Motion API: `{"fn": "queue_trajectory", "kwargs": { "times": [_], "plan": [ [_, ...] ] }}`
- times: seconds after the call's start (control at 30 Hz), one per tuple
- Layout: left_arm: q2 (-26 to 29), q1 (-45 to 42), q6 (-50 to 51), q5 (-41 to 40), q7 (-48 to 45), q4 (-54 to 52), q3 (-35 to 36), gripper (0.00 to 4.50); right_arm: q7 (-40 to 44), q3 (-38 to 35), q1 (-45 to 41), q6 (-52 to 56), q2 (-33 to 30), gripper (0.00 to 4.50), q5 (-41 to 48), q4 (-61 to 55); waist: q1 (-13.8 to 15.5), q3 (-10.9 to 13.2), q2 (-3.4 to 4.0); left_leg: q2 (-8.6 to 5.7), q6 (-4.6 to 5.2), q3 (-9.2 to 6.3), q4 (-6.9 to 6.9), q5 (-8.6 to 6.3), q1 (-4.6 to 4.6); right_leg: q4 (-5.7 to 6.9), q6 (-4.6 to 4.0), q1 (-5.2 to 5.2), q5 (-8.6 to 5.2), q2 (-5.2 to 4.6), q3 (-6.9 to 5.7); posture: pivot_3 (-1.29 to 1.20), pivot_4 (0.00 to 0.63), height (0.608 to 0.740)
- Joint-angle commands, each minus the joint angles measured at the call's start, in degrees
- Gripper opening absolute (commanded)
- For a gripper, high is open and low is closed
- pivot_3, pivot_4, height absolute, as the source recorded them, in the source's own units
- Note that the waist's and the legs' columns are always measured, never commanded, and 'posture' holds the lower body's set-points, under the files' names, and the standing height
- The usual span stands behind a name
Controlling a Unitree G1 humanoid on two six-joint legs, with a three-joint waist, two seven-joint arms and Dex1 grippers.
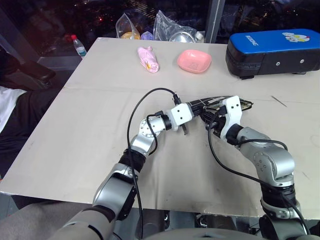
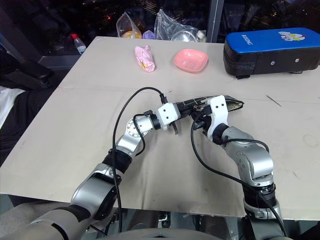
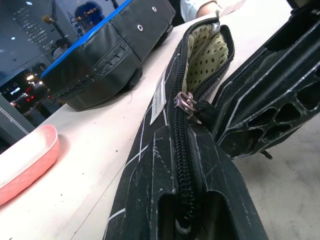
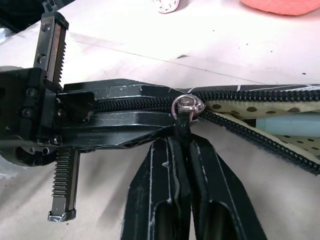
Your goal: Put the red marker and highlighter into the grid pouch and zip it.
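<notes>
The grid pouch (image 1: 244,104) is held off the table between both grippers, near the middle. My left gripper (image 3: 182,135) is shut on its zipped end, with the zipper teeth running between the fingers. My right gripper (image 4: 182,137) is shut on the dark pull cord just under the metal zipper slider (image 4: 187,106). Past the slider the pouch gapes, showing dotted lining (image 3: 205,50). The highlighter (image 4: 287,125) lies inside that opening as a pale stick. The red marker is hidden.
A big blue padded case (image 1: 272,52) stands at the far right. A pink dish (image 1: 194,61) and a pink packet (image 1: 148,58) lie farther back, with plastic bags (image 1: 170,30) at the far edge. A small bottle (image 1: 79,46) stands beyond the far left corner.
</notes>
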Motion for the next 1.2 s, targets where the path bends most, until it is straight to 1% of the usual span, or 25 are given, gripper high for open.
{"fn": "queue_trajectory", "kwargs": {
  "times": [0.03,0.2,0.27,0.4,0.53,0.63,0.7,0.8,0.83,0.87,0.93,0.97,1.0,1.03,1.07,1.1,1.13,1.17,1.2],
  "plan": [
    [0.05,-0.16,-0.17,0.35,0.37,-0.38,-0.35,0.0,-0.79,-3.1,-0.25,-1.3,0.58,0.06,2.39,-3.25,0.0,0.0,0.0,0.0,0.0,0.0,0.0,0.0,0.0,0.0,0.0,0.0,0.0,0.0,0.0,0.0,0.15,0.688],
    [-0.34,-0.73,-0.24,0.47,0.82,0.58,-0.35,0.0,-2.95,-7.96,0.51,-0.42,-0.21,0.06,4.35,-4.48,0.05,0.0,0.0,0.0,0.0,0.01,0.0,0.0,-0.01,0.0,0.0,0.0,0.0,0.0,0.0,0.0,0.15,0.688],
    [-0.57,-0.95,-0.62,0.63,1.07,1.38,-0.39,0.0,-4.06,-11.76,1.6,-0.56,-1.53,0.06,4.75,-4.57,0.15,0.0,0.0,0.0,0.0,0.0,0.0,0.0,-0.01,0.0,0.0,0.0,0.0,0.0,0.0,0.0,0.15,0.688],
    [-0.46,-1.12,-1.12,0.67,1.48,2.08,-0.24,0.0,-5.6,-17.08,2.65,-0.43,-3.8,0.06,6.14,-4.47,0.13,0.0,0.0,-0.02,0.01,0.01,0.0,-0.01,-0.04,-0.04,0.0,0.0,0.0,-0.02,0.0,0.0,0.15,0.688],
    [0.08,-0.77,-1.26,0.73,1.98,2.07,0.08,0.0,-6.8,-23.18,3.59,-0.69,-7.83,0.06,6.15,-2.45,0.09,0.0,0.0,-0.01,0.0,0.0,-0.04,0.0,-0.03,-0.02,0.0,-0.02,0.0,0.0,0.0,0.0,0.15,0.688],
    [0.68,-0.24,-1.2,0.64,2.34,1.77,0.39,0.0,-8.78,-28.91,3.63,-2.24,-12.06,0.06,4.4,2.56,0.21,0.0,0.0,-0.01,0.01,0.01,-0.04,0.0,-0.03,-0.04,0.0,-0.01,0.0,0.0,0.0,0.0,0.15,0.688],
    [0.89,-0.05,-1.15,0.65,2.54,1.71,0.44,0.0,-9.14,-30.3,3.61,-2.79,-13.42,0.06,4.54,4.25,0.13,0.0,0.0,-0.02,0.01,0.02,-0.05,-0.01,-0.03,-0.05,0.0,-0.01,0.0,-0.02,0.01,0.0,0.15,0.688],
    [1.52,0.27,-1.44,0.32,2.09,1.57,0.69,0.0,-6.85,-30.19,5.45,-4.41,-15.52,0.06,4.71,5.31,0.03,0.0,0.0,-0.01,0.0,0.03,-0.09,0.0,0.0,-0.04,0.0,-0.02,0.0,0.02,0.03,0.0,0.15,0.688],
    [1.82,0.2,-1.61,0.36,2.27,1.67,0.84,0.0,-6.23,-30.07,6.09,-4.4,-16.21,0.6,4.84,5.44,0.06,0.0,0.01,-0.01,0.0,0.03,-0.1,0.0,0.0,-0.04,-0.01,-0.02,0.0,0.03,0.03,0.0,0.15,0.688],
    [2.07,0.05,-1.62,0.25,2.4,1.86,1.07,0.0,-5.56,-30.07,6.59,-4.43,-16.79,0.91,5.26,5.67,0.06,0.01,0.01,-0.01,0.0,0.03,-0.11,0.0,0.0,-0.05,-0.01,-0.02,-0.01,0.03,0.04,0.0,0.15,0.688],
    [2.85,0.02,-1.03,-0.77,1.62,1.59,1.68,0.0,-3.99,-29.78,7.97,-4.9,-18.26,1.77,5.57,5.54,-0.01,0.01,0.01,0.01,0.01,0.05,-0.11,0.0,0.0,-0.06,0.0,-0.03,-0.01,0.02,0.05,0.0,0.15,0.688],
    [3.37,0.16,-1.03,-1.01,1.37,1.28,2.0,0.37,-3.34,-29.73,8.71,-5.37,-18.89,2.35,5.56,5.62,-0.04,0.01,0.01,0.02,0.0,0.05,-0.11,0.0,0.01,-0.06,0.0,-0.03,0.0,0.02,0.06,0.0,0.15,0.688],
    [3.96,0.43,-0.97,-1.22,1.1,0.69,2.28,0.76,-2.28,-29.59,9.58,-6.01,-19.61,2.79,5.43,5.8,-0.03,0.0,0.03,0.02,0.0,0.04,-0.11,0.0,0.02,-0.06,0.0,-0.02,0.0,0.02,0.06,0.0,0.15,0.688],
    [4.34,0.62,-0.96,-1.33,0.99,0.32,2.4,0.99,-1.6,-29.5,10.15,-6.5,-20.05,3.23,5.38,5.98,0.04,0.0,0.03,0.02,0.0,0.05,-0.11,0.0,0.03,-0.05,0.0,-0.02,0.0,0.02,0.07,0.0,0.15,0.688],
    [4.72,0.82,-0.85,-1.36,1.1,-0.19,2.54,1.48,-0.57,-29.32,10.83,-7.27,-20.63,3.78,5.27,6.15,0.04,0.0,0.03,0.02,0.01,0.04,-0.11,0.0,0.03,-0.06,0.0,-0.02,0.0,0.02,0.07,0.0,0.15,0.688],
    [5.52,1.66,-0.47,-1.33,2.48,-1.58,3.48,1.92,2.23,-28.69,12.72,-9.63,-21.89,4.23,4.58,6.33,0.05,0.0,0.03,0.02,0.01,0.05,-0.11,-0.01,0.03,-0.06,0.0,-0.02,0.0,0.02,0.07,0.0,0.15,0.688],
    [6.12,2.86,0.78,-2.2,3.16,-3.54,4.59,2.42,4.75,-27.93,14.58,-12.62,-23.06,4.5,3.44,6.57,0.05,0.0,0.03,0.02,0.01,0.05,-0.11,-0.01,0.02,-0.06,0.0,-0.02,-0.01,0.02,0.08,0.0,0.15,0.688],
    [6.74,4.55,2.69,-3.84,2.74,-6.25,5.68,2.9,7.58,-27.26,16.35,-15.69,-24.06,4.5,2.75,6.83,0.04,0.0,0.03,0.02,0.01,0.05,-0.11,-0.01,0.02,-0.08,0.0,-0.02,-0.01,0.02,0.1,0.0,0.15,0.688],
    [7.26,6.42,4.94,-5.83,1.8,-9.23,6.56,3.56,10.18,-26.77,17.89,-18.36,-24.82,4.5,2.46,7.03,0.03,0.0,0.03,0.02,0.01,0.06,-0.14,-0.01,0.02,-0.11,0.0,-0.03,-0.01,0.02,0.1,0.0,0.15,0.688]
  ]
}}
